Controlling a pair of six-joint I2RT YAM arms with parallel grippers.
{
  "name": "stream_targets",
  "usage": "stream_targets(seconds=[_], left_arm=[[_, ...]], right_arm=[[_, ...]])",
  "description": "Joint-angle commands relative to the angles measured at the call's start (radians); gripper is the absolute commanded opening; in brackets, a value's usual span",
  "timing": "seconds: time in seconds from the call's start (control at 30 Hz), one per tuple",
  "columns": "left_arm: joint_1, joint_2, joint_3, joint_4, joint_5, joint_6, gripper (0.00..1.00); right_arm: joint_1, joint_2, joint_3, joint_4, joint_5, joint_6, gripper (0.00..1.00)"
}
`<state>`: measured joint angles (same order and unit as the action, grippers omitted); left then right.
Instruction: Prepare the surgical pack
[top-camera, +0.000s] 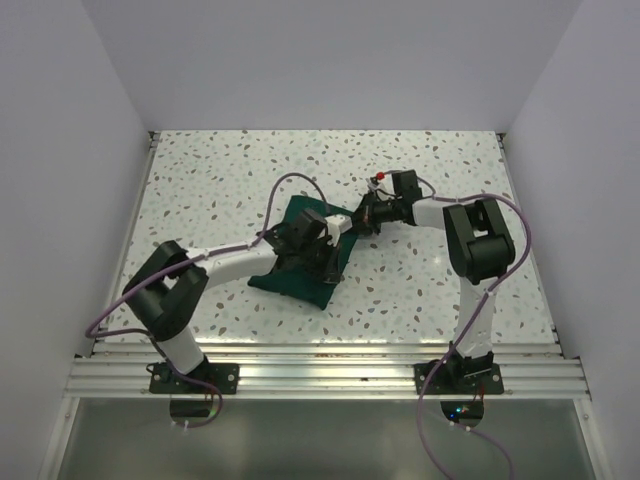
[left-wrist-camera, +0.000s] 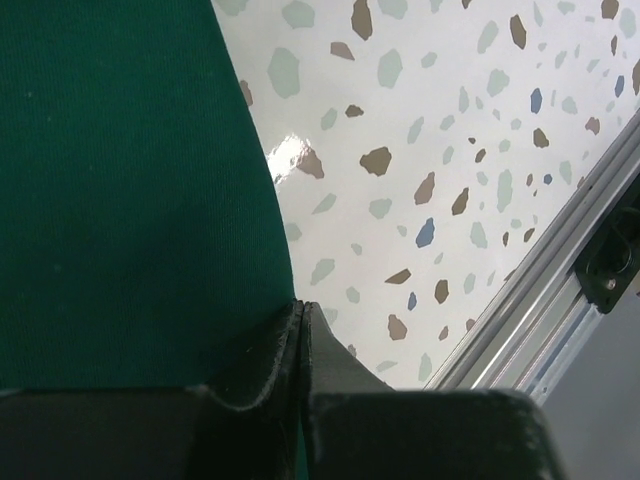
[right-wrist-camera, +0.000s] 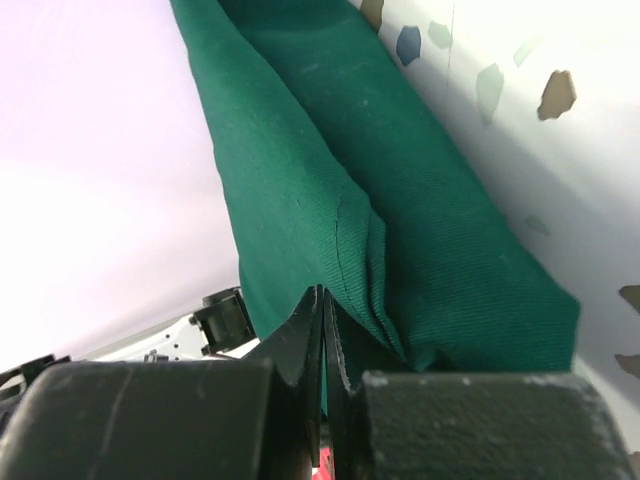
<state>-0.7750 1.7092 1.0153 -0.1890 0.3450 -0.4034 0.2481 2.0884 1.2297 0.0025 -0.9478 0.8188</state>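
The surgical pack is a dark green drape (top-camera: 292, 282) folded into a bundle on the speckled table, left of centre. The tray, instruments and gauze are hidden. My left gripper (top-camera: 325, 262) is at the bundle's right side. In the left wrist view the gripper (left-wrist-camera: 302, 305) is shut, with a sliver of green cloth (left-wrist-camera: 130, 200) between its jaws. My right gripper (top-camera: 350, 226) is at the bundle's far right corner. In the right wrist view the gripper (right-wrist-camera: 322, 292) is shut on a raised fold of the drape (right-wrist-camera: 400, 230).
The speckled tabletop (top-camera: 220, 190) is enclosed by white walls at the left, back and right. An aluminium rail (top-camera: 320, 365) runs along the near edge and also shows in the left wrist view (left-wrist-camera: 560, 270). Both arms' cables loop above the table.
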Motion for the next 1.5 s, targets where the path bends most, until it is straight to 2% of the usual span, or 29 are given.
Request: stream_targets(seconds=[0.0,0.2,0.3,0.5,0.73,1.0,1.13,1.27,1.47], left_arm=[[-0.004,-0.063,-0.072,-0.055,-0.047,0.029,0.04],[-0.007,-0.327,-0.095,-0.191,-0.1,0.022,0.07],[-0.004,-0.399,-0.11,-0.219,-0.098,0.012,0.09],[0.005,-0.416,-0.17,-0.176,-0.06,-0.017,0.08],[0.023,-0.379,-0.368,0.015,0.008,-0.08,0.05],[0.054,-0.309,-0.391,-0.05,-0.055,-0.087,0.02],[0.088,-0.278,-0.353,-0.052,-0.069,-0.084,0.03],[0.111,-0.128,-0.253,-0.082,-0.074,-0.042,0.01],[0.18,-0.01,-0.104,-0.13,-0.113,0.023,0.0]], right_arm=[[-0.041,0.021,-0.025,0.056,0.023,-0.017,0.0],[-0.053,-0.037,-0.064,0.06,0.015,-0.001,0.0],[-0.049,-0.071,-0.075,0.093,-0.003,0.045,0.0],[-0.043,-0.1,-0.035,0.053,-0.012,0.045,0.0],[-0.046,-0.053,-0.006,0.037,-0.017,0.028,0.0],[-0.047,-0.064,-0.078,0.004,0.001,-0.017,0.0],[-0.047,-0.074,-0.098,0.004,0.004,-0.018,0.0],[-0.047,-0.079,-0.09,0.001,0.02,-0.023,0.0],[-0.047,-0.08,-0.091,-0.05,0.035,-0.024,0.0]])
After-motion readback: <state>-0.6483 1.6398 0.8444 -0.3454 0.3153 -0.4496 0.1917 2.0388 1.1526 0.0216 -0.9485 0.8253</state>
